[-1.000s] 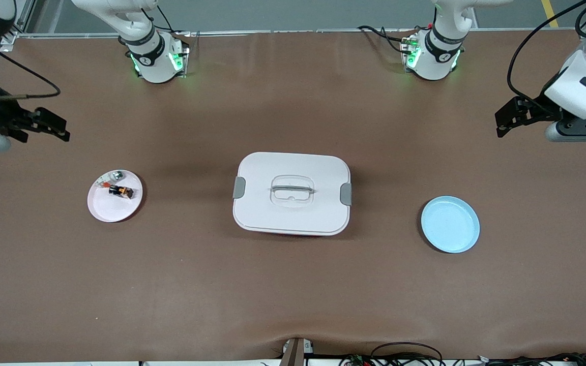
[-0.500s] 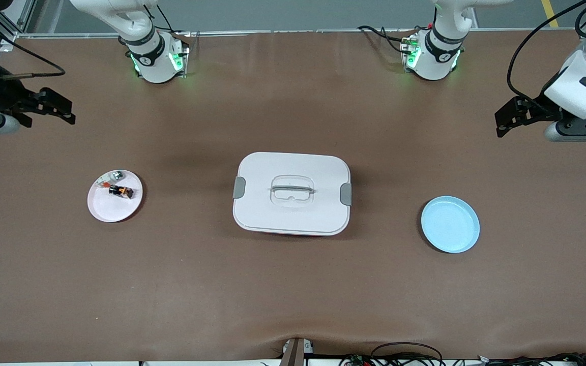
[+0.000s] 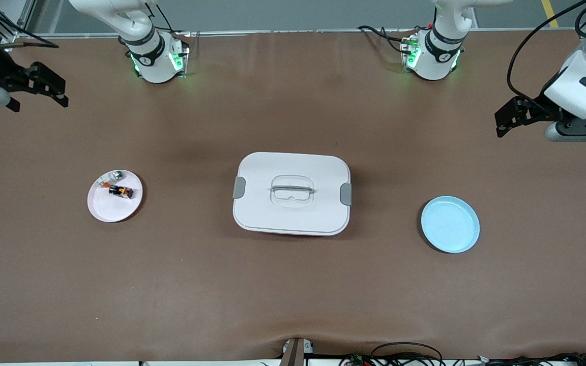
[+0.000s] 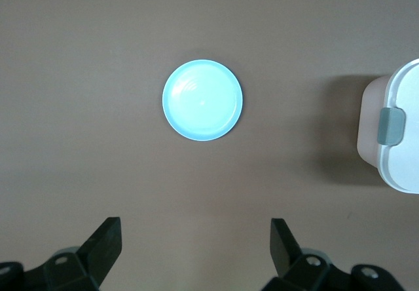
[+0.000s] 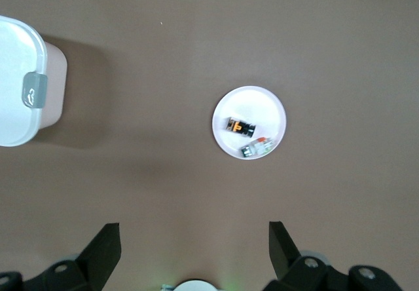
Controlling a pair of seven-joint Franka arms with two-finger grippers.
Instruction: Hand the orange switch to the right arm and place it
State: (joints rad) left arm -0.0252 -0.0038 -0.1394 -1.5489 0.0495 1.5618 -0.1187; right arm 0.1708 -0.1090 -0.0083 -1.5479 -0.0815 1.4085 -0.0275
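1. The right arm's black two-finger gripper (image 3: 44,86) hangs up in the air over bare table at the right arm's end, fingers (image 5: 105,248) spread wide with nothing between them.
2. Below it sits a small round pale pink plate (image 3: 115,195). The orange switch (image 3: 121,191), a tiny black oblong block with an orange-tan face, lies on that plate, on the part toward the robots' bases. It's easy to spot from the right wrist too (image 5: 241,128).
3. Just beside the switch on the same plate is a small silver-white piece with a red-orange bit (image 3: 111,178), a touch farther from the front camera.
4. Mid-table there's a big white rectangular plastic box with a lid, a moulded handle and grey side latches (image 3: 292,193), closed up.
5. Toward the left arm's end sits a round light blue plate (image 3: 450,224), holding nothing, a bit nearer the front camera than the box's middle.
6. The left arm's black two-finger gripper (image 3: 509,119) waits up over the table at that end, fingers (image 4: 108,242) wide apart, holding nothing.
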